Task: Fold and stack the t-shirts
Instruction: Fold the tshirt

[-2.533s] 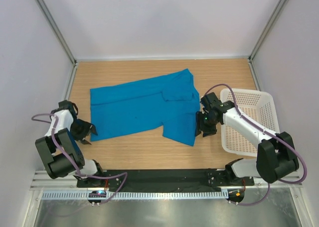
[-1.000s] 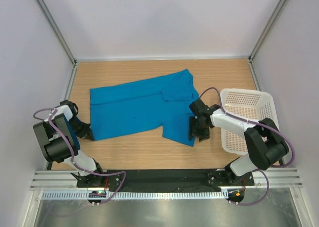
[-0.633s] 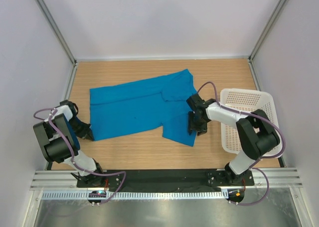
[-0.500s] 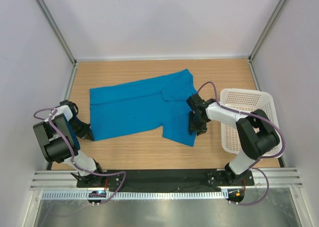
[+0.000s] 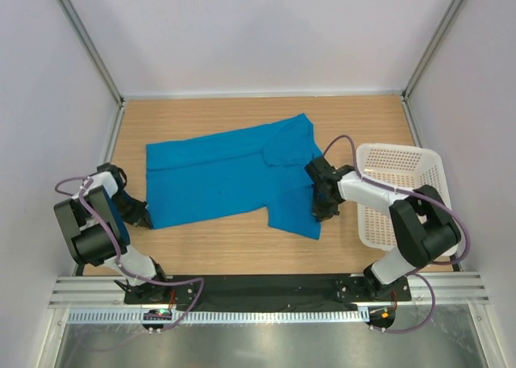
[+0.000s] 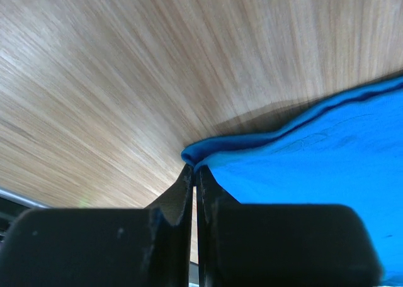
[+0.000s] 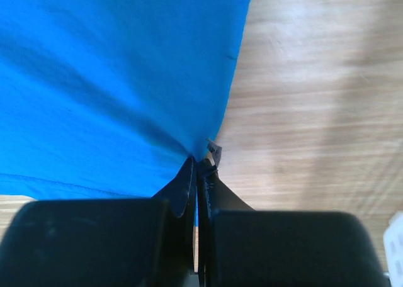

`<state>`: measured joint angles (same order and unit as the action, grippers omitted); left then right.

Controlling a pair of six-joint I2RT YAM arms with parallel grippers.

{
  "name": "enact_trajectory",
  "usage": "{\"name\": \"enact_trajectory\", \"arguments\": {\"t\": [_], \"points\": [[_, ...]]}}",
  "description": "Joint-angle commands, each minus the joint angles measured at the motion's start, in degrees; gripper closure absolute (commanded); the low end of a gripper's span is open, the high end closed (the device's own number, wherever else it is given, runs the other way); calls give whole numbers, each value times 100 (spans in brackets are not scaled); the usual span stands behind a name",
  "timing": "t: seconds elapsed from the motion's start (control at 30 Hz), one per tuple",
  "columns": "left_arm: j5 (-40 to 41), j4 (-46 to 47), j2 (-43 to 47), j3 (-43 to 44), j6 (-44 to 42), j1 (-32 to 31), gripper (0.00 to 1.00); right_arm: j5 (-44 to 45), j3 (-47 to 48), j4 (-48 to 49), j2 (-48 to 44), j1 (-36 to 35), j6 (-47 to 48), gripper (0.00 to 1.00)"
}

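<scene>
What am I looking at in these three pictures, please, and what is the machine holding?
Two robot arms are bolted at the near edge of a wooden table. The wide picture comes from a fixed camera above them. The two close-ups come from a camera on each wrist. A blue t-shirt lies spread out, with a white basket to its right. The left arm's fingers are closed on one shirt corner, and the right arm's fingers on the opposite edge.
</scene>
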<state>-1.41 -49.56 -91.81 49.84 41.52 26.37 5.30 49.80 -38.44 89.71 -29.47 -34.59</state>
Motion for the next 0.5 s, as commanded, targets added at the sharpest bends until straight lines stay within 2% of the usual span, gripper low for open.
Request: {"name": "enact_trajectory", "arguments": {"t": [0.0,0.13,0.27,0.37,0.47], "points": [[97,-62,277,-133,75,26,100,156,-137,-427,-575,3,14,99],[106,-352,690,-238,321,52,100,-266,-321,-647,-1286,3,-74,99],[-26,-546,1244,-247,419,44,100,-293,-173,-946,-1808,12,-83,99],[-131,-581,1481,-11,322,44,100,-161,231,-1008,-1669,126,92,99],[-236,-564,1465,402,164,17,100,-318,784,-1000,-1230,564,303,99]]}}
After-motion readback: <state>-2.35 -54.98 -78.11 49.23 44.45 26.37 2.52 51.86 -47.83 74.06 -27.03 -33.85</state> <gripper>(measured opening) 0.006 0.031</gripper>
